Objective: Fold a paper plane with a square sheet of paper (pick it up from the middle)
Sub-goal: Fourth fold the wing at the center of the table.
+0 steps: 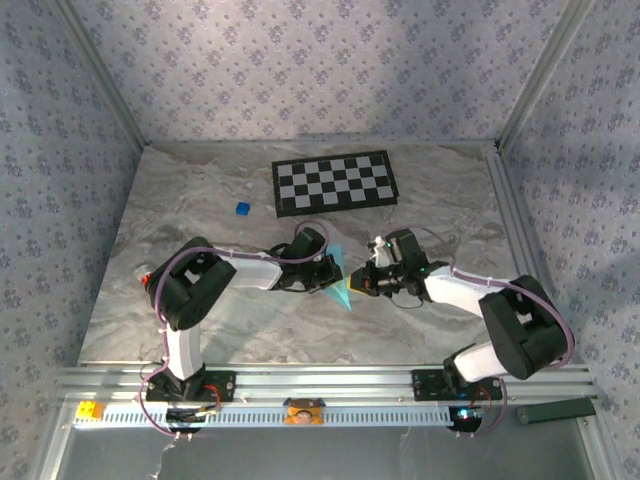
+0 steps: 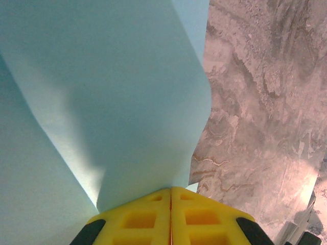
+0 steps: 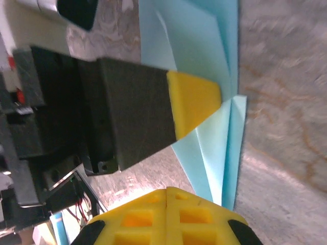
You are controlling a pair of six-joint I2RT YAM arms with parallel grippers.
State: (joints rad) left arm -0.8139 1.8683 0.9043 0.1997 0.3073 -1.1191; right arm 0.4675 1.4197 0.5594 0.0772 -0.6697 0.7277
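No text, label, brand mark, number or sign was legible in any view. The checkerboard [image 1: 334, 183] on the counter [image 1: 200, 320] carried plain black and white squares only, and the wall covering [image 1: 300, 70] showed a repeating floral motif without characters

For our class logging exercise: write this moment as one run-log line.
left gripper: shut on paper | right gripper: shut | paper: creased
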